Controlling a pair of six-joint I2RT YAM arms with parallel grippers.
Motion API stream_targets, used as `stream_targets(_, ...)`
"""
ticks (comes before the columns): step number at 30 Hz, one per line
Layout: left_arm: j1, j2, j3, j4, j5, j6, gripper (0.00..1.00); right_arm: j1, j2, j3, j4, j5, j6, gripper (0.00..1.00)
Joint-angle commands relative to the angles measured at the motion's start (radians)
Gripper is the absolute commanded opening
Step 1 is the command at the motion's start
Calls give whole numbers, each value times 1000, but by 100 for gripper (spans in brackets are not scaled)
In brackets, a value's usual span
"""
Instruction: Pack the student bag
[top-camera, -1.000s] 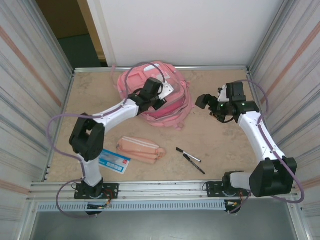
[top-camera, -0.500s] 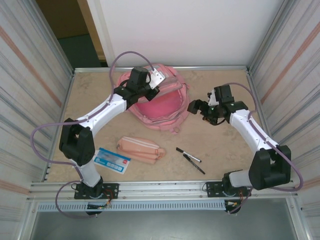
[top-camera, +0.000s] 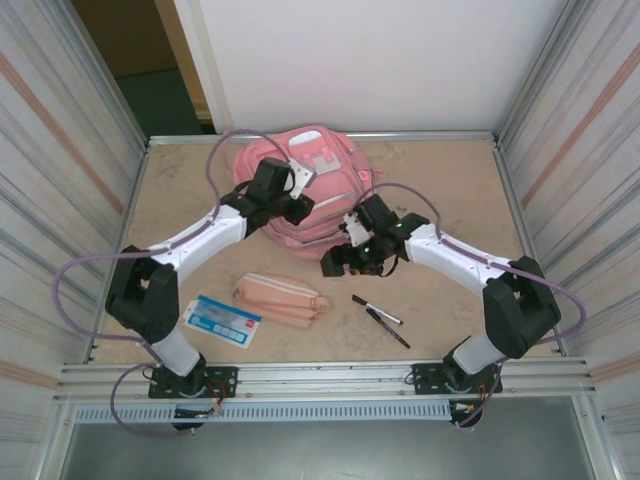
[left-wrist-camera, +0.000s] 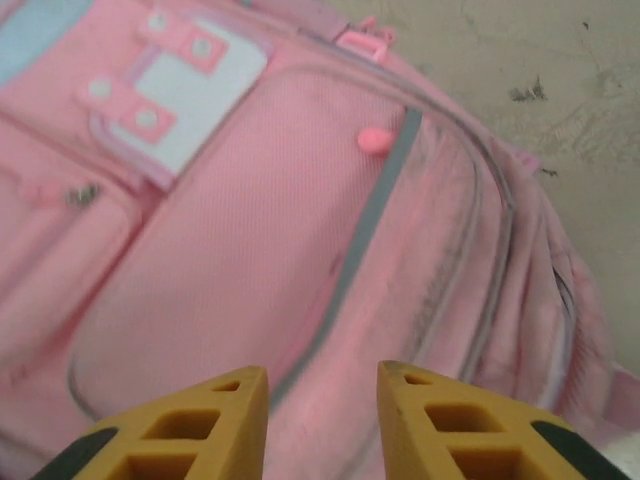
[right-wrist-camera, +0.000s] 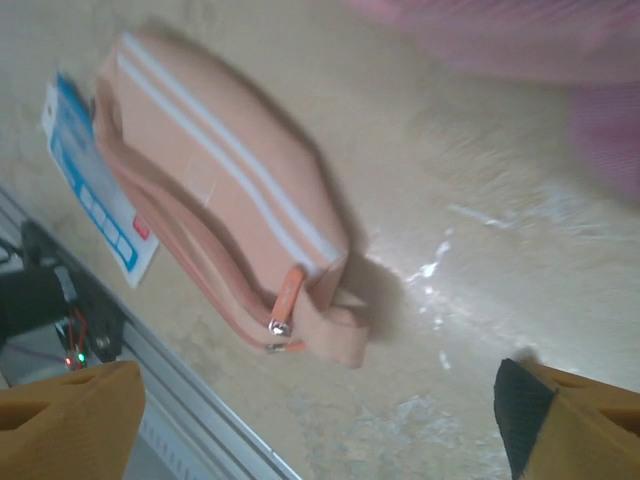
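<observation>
Left claw (left-wrist-camera: 322, 388) hangs right over the bag (left-wrist-camera: 250, 250), its yellow fingers (left-wrist-camera: 215, 420) a narrow gap apart with nothing between them. Pink fabric sits straight below: a grey-trimmed front pocket ahead of the tips and a white patch (left-wrist-camera: 185, 95) further out to the left. From above, the bag (top-camera: 335, 205) lies at the far middle of the table (top-camera: 440, 180), under this claw.

Right claw (right-wrist-camera: 315, 400) is spread wide, fingers at the two edges of its wrist view, gripping nothing. It hovers over bare table just off the bag's near edge. Ahead of it and a bit to the left lies the pouch (right-wrist-camera: 220, 210), zip pull towards the claw. A blue card (right-wrist-camera: 95, 195) pokes out beyond the pouch, touching it. Two pens (top-camera: 380, 315) lie apart from this claw, nearer the arm bases.
</observation>
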Motion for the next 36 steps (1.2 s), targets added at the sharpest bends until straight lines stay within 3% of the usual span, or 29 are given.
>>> stream_targets(1, 5, -151, -72, -70, 3, -215, 37, 33, 56, 11, -18, -14, -59, 85)
stream_targets(9, 9, -427, -270, -432, -22, -521, 50, 138, 252, 154, -54, 34, -109, 78)
stream_targets(14, 40, -517, -389, -578, 131, -725, 55, 197, 245, 151, -24, 62, -131, 78)
stream_targets(16, 53, -531, -444, -553, 171, -762, 56, 258, 206, 137, -10, 128, -208, 79)
stream_targets(19, 78, -521, -501, -502, 124, -756, 57, 378, 138, 101, 39, 297, -354, 84)
stream_targets(23, 162, -467, -531, -429, 163, -756, 58, 510, 163, 78, 154, 457, -530, 90)
stream_targets(28, 313, -443, -568, -325, 325, -789, 59, 547, 278, 147, 212, 525, -554, 92)
stream_targets(36, 396, -472, -556, -300, 366, -771, 61, 569, 354, 109, 257, 564, -553, 88)
